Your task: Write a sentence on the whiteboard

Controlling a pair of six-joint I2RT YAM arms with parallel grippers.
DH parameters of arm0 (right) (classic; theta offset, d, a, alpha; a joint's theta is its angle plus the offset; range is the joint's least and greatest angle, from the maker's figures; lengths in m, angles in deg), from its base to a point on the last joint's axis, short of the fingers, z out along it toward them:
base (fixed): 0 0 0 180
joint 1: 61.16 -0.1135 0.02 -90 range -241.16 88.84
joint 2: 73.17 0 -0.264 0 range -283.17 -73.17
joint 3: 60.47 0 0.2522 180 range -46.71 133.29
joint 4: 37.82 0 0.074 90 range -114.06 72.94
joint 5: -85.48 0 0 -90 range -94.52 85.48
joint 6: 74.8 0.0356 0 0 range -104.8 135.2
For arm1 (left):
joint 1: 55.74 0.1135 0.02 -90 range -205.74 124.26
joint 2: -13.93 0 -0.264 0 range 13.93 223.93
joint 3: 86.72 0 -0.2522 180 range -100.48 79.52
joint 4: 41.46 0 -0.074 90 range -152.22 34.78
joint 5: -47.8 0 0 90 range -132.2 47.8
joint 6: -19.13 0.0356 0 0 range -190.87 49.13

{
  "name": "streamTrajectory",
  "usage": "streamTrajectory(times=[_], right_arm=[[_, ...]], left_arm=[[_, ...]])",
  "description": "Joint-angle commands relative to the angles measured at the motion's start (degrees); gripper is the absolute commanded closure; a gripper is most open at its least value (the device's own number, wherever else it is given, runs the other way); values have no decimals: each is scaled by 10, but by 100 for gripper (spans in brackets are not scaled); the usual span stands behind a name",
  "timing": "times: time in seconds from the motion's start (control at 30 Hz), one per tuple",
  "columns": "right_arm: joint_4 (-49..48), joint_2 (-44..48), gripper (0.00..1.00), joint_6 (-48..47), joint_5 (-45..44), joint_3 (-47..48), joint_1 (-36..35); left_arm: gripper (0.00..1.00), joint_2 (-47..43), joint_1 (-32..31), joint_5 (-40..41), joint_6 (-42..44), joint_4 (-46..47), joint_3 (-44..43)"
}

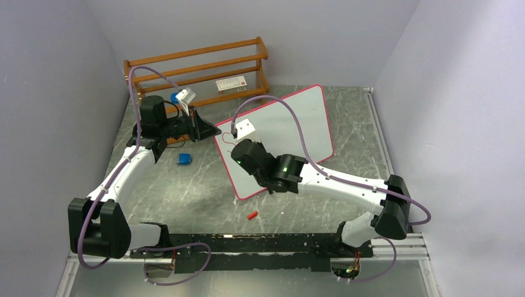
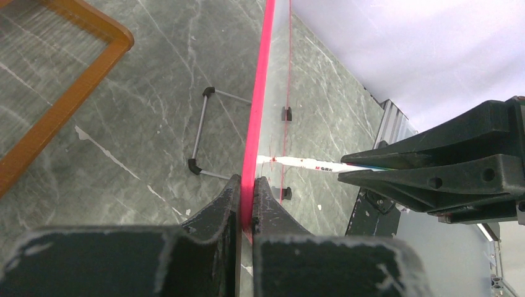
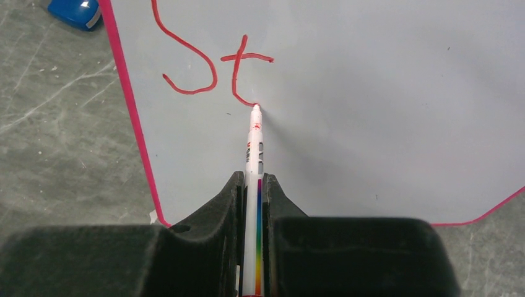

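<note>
Red strokes, the start of the sentence (image 3: 246,57), sit in the upper left corner of the whiteboard (image 1: 291,124): an "S" and a "t", with nothing after them. By that count the writing has barely begun.

The whiteboard stands near the middle of the table (image 1: 186,192), in front of the wooden rack (image 1: 198,68), propped at a tilt on a thin wire stand (image 2: 199,133) with small black feet. Its writing face is turned toward the right arm.

The marker (image 3: 254,139) touches the whiteboard with its tip right at the lower end of the "t". The right gripper (image 3: 252,182) is clenched on the marker's barrel, gripping well back from the tip, which leaves the tip and the fresh letters visible to the wrist camera.

The left gripper (image 2: 246,185) is clamped on the whiteboard's pink rim at the left edge, probably to steady it against the marker's push.

Further out, a small blue object (image 1: 184,159) lies left of the whiteboard, and a small red piece (image 1: 251,216), perhaps the marker's cap, lies just in front of it.
</note>
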Motion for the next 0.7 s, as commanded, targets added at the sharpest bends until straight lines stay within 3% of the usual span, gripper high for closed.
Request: streamTrajectory(times=[0.0,0.67], right_arm=[[-11,18,100,7,-32,-15,2],[-61,71,100,-11,-24,-41,15]], left_arm=[[95,13,-15,0,33,-39,0],[95,14,-15,6,37,-44,-3]])
